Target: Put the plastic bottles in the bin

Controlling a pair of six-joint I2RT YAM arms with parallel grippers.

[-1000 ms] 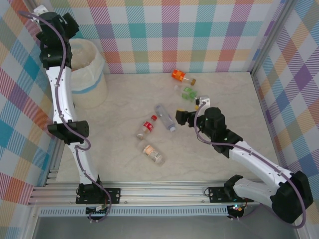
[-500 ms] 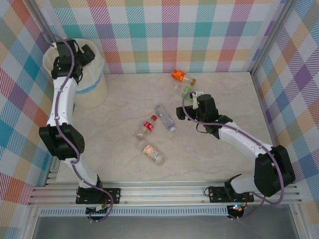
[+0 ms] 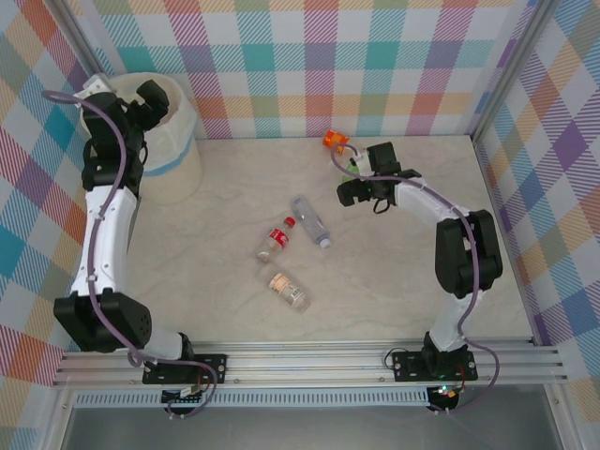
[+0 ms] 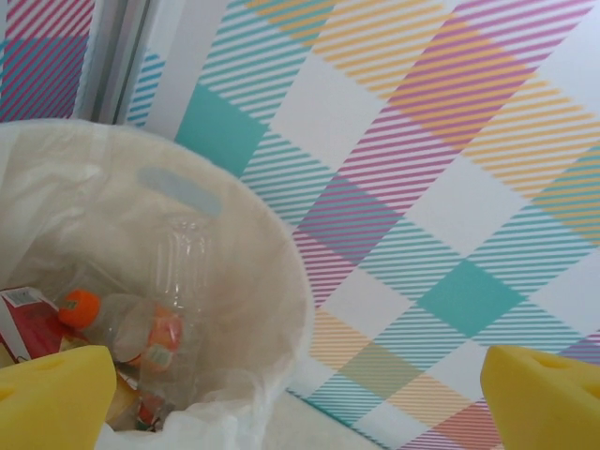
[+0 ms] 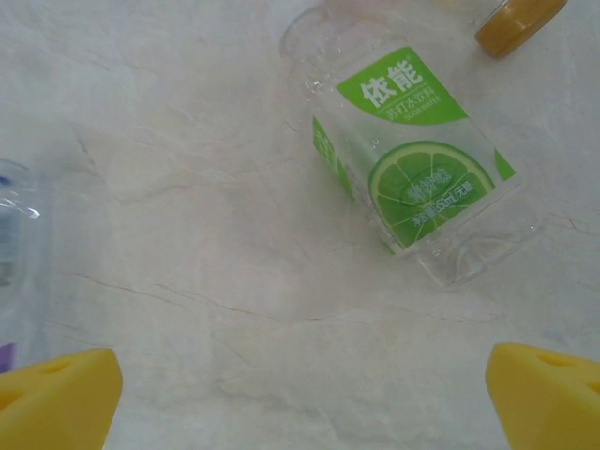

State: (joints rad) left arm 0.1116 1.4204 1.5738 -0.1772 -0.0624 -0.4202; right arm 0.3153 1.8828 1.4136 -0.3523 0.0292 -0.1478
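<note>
The bin (image 3: 173, 164) stands at the far left, and my left gripper (image 3: 133, 99) hangs open over its rim with nothing between the fingers. In the left wrist view the bin (image 4: 281, 272) holds a bottle with an orange cap (image 4: 122, 328), and the gripper (image 4: 300, 403) is open. My right gripper (image 3: 362, 176) is open above a green-label bottle (image 5: 412, 169) that lies just beyond its fingertips (image 5: 548, 394). An orange-label bottle (image 3: 334, 141) lies behind it. A blue-label bottle (image 3: 309, 220), a red-label bottle (image 3: 275, 240) and a peach-label bottle (image 3: 287, 289) lie mid-table.
Plaid walls close the table at the back and both sides. The right arm's elbow (image 3: 466, 246) stands over the right half. The metal rail (image 3: 300, 361) with both arm bases runs along the near edge.
The left arm has folded so its gripper stands low over the bin. The right arm has come lower, its gripper now at the green-label bottle.
</note>
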